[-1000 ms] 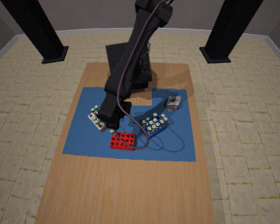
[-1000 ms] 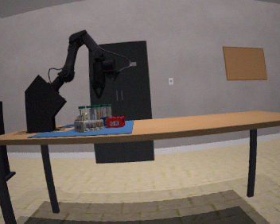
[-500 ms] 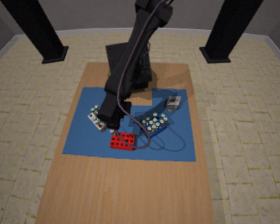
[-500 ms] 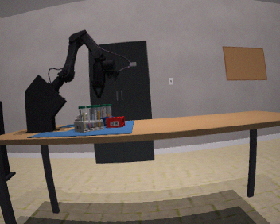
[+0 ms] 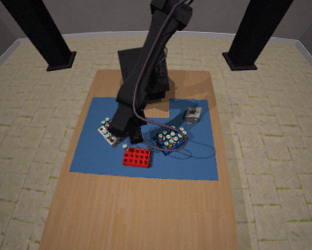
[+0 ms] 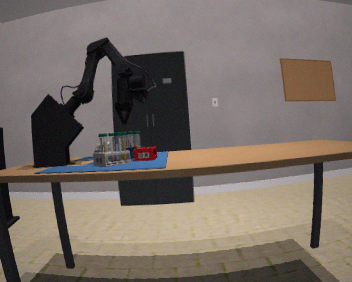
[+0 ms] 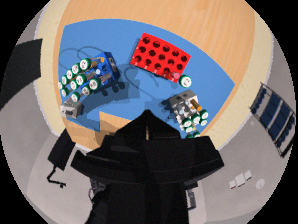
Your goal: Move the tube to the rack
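My gripper (image 5: 136,140) (image 6: 124,121) (image 7: 147,113) is shut and empty, high above the bench mat. The blue rack RA (image 5: 165,150) (image 7: 111,66) holds several tubes with white and green caps. The white rack RB (image 5: 107,137) (image 6: 111,159) (image 7: 185,96) holds several tubes, crowded toward its base side; its wells are partly hidden. The red rack QR (image 5: 136,163) (image 6: 145,153) (image 7: 160,56) has one capped tube (image 5: 124,146) (image 7: 185,81) that appears to stand in its corner well nearest RB. The other QR wells look empty. Tube labels cannot be read.
A small grey box (image 5: 193,114) (image 7: 71,110) stands on the blue mat (image 5: 189,168) (image 7: 215,75), beyond RA from QR. Its lamp state cannot be told. The wooden table (image 5: 144,208) (image 6: 248,152) extends past the mat. The arm's cable loops over RA in the top view.
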`<state>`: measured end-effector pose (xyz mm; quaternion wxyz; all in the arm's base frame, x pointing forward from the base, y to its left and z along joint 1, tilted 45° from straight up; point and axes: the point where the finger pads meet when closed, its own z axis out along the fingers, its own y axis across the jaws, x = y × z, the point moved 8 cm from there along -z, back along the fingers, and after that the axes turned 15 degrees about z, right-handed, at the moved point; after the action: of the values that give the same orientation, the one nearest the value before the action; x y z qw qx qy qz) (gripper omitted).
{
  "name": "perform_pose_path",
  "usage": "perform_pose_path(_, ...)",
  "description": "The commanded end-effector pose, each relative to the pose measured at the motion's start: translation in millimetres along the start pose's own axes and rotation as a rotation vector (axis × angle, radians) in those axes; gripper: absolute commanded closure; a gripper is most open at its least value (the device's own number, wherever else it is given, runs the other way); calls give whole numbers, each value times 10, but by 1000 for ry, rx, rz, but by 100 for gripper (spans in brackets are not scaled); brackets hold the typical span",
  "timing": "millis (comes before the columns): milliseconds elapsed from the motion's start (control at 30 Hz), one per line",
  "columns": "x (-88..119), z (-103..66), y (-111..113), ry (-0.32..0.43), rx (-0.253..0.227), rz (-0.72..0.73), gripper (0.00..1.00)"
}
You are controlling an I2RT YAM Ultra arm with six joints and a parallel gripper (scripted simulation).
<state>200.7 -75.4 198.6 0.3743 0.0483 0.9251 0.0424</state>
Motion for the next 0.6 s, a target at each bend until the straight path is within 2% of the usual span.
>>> perform_pose_path(0,-128,-80,-26,-50,13,-148,100)
perform_pose_path(500,-122,-79,-25,-43,23,-646,100)
perform_pose_path(567,-122,-79,-25,-43,23,-646,100)
